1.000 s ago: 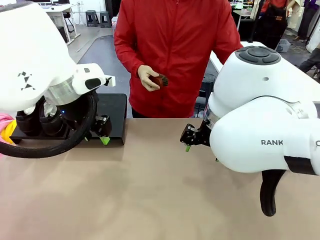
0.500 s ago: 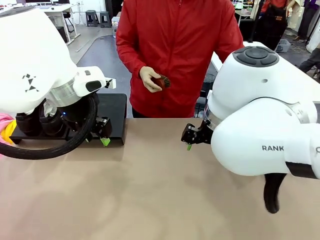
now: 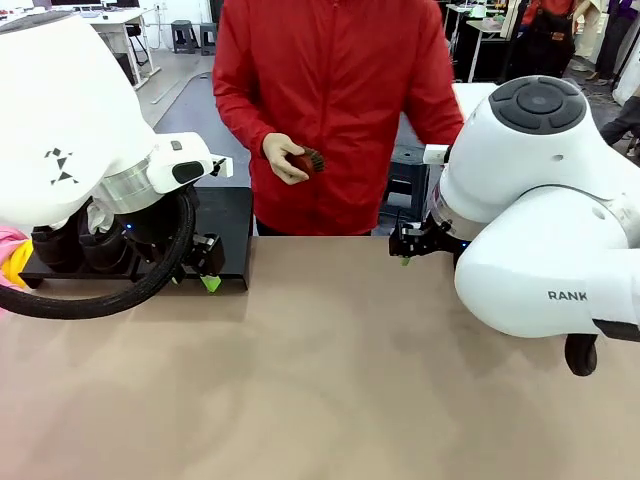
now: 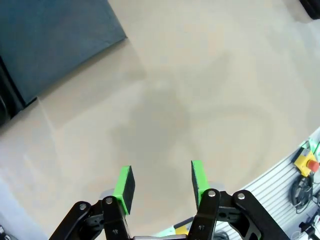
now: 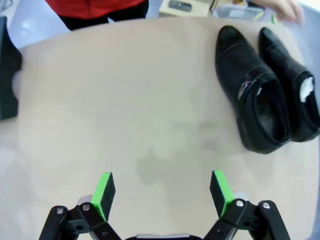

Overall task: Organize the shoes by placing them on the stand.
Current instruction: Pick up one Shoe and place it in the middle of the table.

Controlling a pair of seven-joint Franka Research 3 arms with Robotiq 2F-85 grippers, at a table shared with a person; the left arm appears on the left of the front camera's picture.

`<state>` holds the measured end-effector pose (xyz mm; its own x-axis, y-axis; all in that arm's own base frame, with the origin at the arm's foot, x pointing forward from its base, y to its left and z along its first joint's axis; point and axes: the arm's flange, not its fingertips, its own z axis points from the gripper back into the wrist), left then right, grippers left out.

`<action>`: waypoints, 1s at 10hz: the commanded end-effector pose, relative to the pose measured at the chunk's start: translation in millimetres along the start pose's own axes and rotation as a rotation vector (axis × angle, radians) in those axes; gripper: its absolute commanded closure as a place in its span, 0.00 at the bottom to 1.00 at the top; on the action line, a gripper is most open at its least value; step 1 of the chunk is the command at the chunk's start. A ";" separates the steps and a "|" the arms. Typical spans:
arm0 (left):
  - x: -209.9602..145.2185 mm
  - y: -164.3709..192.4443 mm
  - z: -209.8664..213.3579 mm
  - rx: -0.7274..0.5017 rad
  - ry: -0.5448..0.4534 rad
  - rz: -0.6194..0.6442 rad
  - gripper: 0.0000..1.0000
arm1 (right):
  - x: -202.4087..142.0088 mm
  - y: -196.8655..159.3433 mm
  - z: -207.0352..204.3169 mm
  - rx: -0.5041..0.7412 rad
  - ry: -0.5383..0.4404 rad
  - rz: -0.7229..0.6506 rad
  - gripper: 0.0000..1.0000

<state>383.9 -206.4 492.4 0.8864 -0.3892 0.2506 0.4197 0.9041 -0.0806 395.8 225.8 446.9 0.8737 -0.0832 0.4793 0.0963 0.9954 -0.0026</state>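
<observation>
Front view: note shoes [image 3: 57, 250] up on the stand [image 3: 228, 212], half hidden behind the left arm [image 3: 70, 110]. Left gripper [image 3: 208, 272] raised at the stand's front edge, right gripper [image 3: 405, 246] above mid table [image 3: 320, 380]. Brush [image 3: 310, 159] in the person's hand [image 3: 280, 158].

Left wrist view: left gripper [image 4: 161, 182] partly spread, pinching nothing. Bare table [image 4: 210, 90] below, stand corner [image 4: 55, 40] top left.

Right wrist view: right gripper [image 5: 162, 192] spread wide, empty. Pair of shoes [image 5: 255, 100] side by side on the table [image 5: 125, 100], ahead and right of the pads, well apart from the stand corner [image 5: 7, 85].

Probably light and fairly stiff, with glossy leather likely to be slippery. Best to pinch the side wall at the opening, one pad inside. Skip the toe cap.
</observation>
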 end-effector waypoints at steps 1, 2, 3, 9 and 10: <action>-1.2 1.0 3.0 -0.001 0.004 0.009 0.39 | -2.6 3.6 4.8 0.004 -0.007 -0.040 0.00; -1.2 1.0 3.0 -0.001 0.004 0.009 0.39 | -2.6 3.6 4.8 0.004 -0.007 -0.040 0.00; -1.2 1.0 3.0 -0.001 0.004 0.009 0.39 | -2.6 3.6 4.8 0.004 -0.007 -0.040 0.00; -1.2 1.0 3.0 -0.001 0.004 0.009 0.39 | 56.2 -41.1 -31.1 -0.156 0.238 0.112 0.00; -1.2 1.0 3.0 -0.001 0.004 0.009 0.39 | 62.0 -45.8 -39.4 -0.172 0.255 0.140 0.00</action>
<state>383.9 -206.3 492.6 0.8865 -0.3889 0.2507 0.4195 0.9042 -0.0806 455.6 168.5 435.7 0.9685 -0.0272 0.2477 0.0725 0.9817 -0.1760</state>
